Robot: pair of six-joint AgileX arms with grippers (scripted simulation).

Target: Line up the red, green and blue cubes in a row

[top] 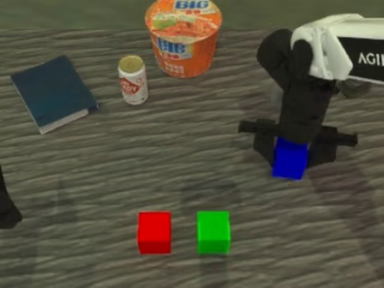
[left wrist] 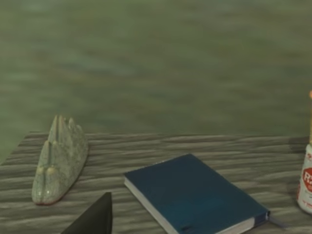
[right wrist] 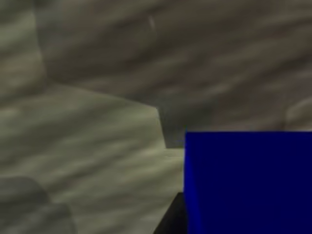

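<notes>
The red cube (top: 154, 231) and the green cube (top: 213, 231) sit side by side near the table's front edge, with a small gap between them. The blue cube (top: 290, 159) is farther back and to the right, held in my right gripper (top: 291, 151), which is shut on it from above. In the right wrist view the blue cube (right wrist: 248, 183) fills the lower corner, with one dark finger (right wrist: 173, 219) against its side and the table's shadowed surface beneath. My left gripper (top: 5, 210) is parked at the table's left edge, open, with one fingertip (left wrist: 96, 219) showing.
At the back stand a dark blue book (top: 53, 92), a soda can (top: 132, 80) and an orange noodle cup (top: 183, 36). The left wrist view shows the book (left wrist: 195, 195), the can (left wrist: 306, 180) and a grey-green shell-like object (left wrist: 59, 158).
</notes>
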